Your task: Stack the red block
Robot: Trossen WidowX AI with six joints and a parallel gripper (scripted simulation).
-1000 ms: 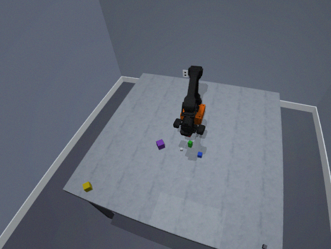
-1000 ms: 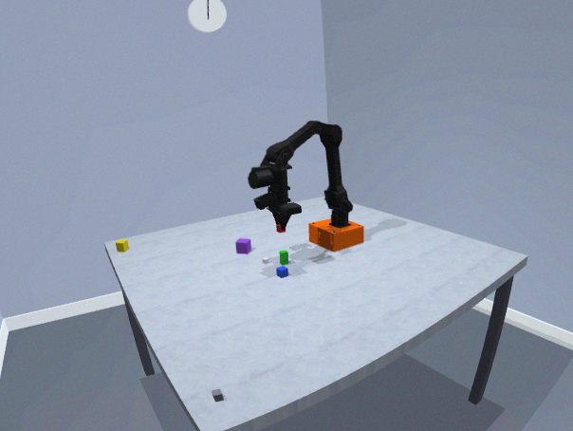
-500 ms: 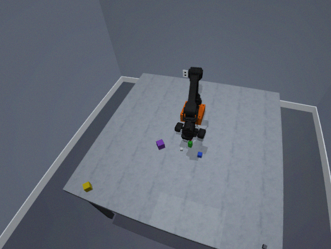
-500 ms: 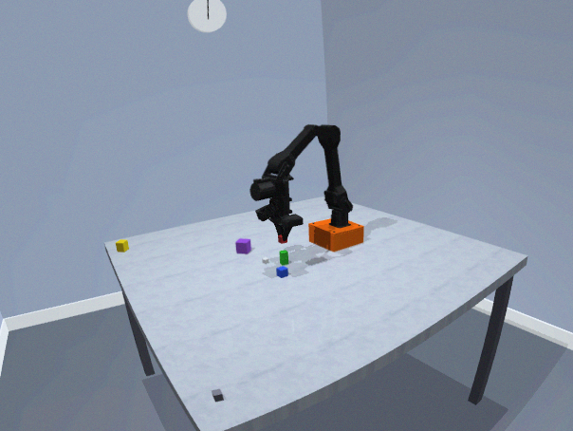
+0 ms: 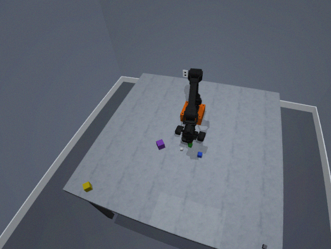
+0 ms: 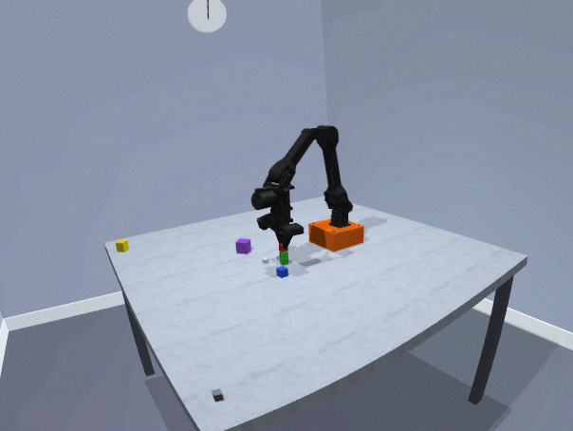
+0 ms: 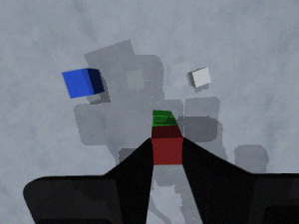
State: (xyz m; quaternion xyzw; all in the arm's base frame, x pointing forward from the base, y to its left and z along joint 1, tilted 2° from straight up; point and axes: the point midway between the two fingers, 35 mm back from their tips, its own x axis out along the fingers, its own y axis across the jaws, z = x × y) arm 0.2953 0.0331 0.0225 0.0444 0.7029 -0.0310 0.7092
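The gripper (image 6: 284, 246) (image 7: 167, 150) points down and is shut on the red block, with one finger on each side of it. The red block (image 6: 283, 248) (image 7: 167, 150) is directly above the green tower (image 5: 190, 145) (image 6: 284, 258) (image 7: 162, 118). In the exterior view the block's lower edge meets the tower's top or is very close to it; whether they touch cannot be told. The green tower stands upright on the table. In the wrist view the red block covers part of the tower's top. In the top view the arm hides the fingertips.
A blue block (image 5: 200, 154) (image 6: 282, 271) (image 7: 82, 83) and a small white block (image 5: 181, 149) (image 6: 266, 260) (image 7: 200, 77) lie near the tower. A purple block (image 5: 160, 144) (image 6: 243, 246) lies farther off. A yellow block (image 5: 87, 186) (image 6: 122, 246) and a dark block (image 5: 264, 246) (image 6: 217, 395) lie near table edges.
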